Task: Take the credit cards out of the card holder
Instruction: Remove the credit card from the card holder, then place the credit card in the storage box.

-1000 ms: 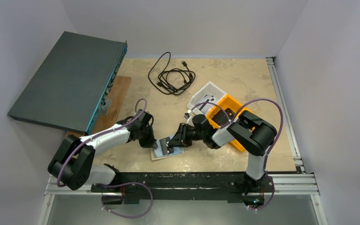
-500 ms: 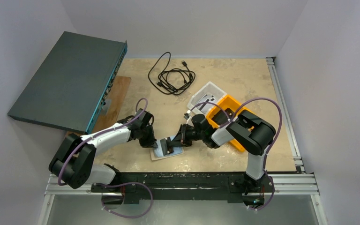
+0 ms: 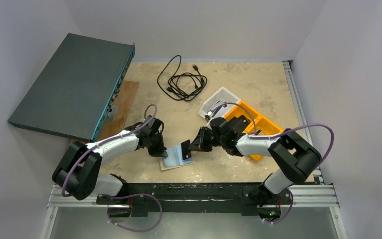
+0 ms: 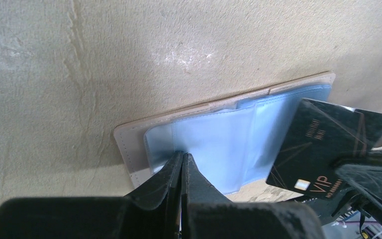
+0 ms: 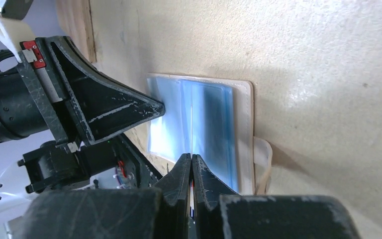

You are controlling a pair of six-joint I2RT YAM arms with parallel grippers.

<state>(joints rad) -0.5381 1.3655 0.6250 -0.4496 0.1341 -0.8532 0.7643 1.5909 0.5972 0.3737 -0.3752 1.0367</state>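
While left fingers (image 4: 171, 179), clenched, pin card holder (image 4: 129, 149), right fingers (image 5: 176, 184) pinch black card (image 4: 323, 144), arm (image 3: 258, 144) stretched low leftward.

The card holder (image 3: 171, 162) lies open and flat on the counter (image 3: 258, 84), near its front edge. Its cream-beige cover is underneath and its clear blue-grey sleeves (image 4: 214, 144) face up. The tips of the closed left claw (image 4: 181, 158) touch the sleeves' left edge. One card (image 4: 323, 144), black with thin gold lines and "VIP" lettering, is out of the sleeves. It is pinched in the right claw (image 5: 191, 160) and tilted above the holder's right end.
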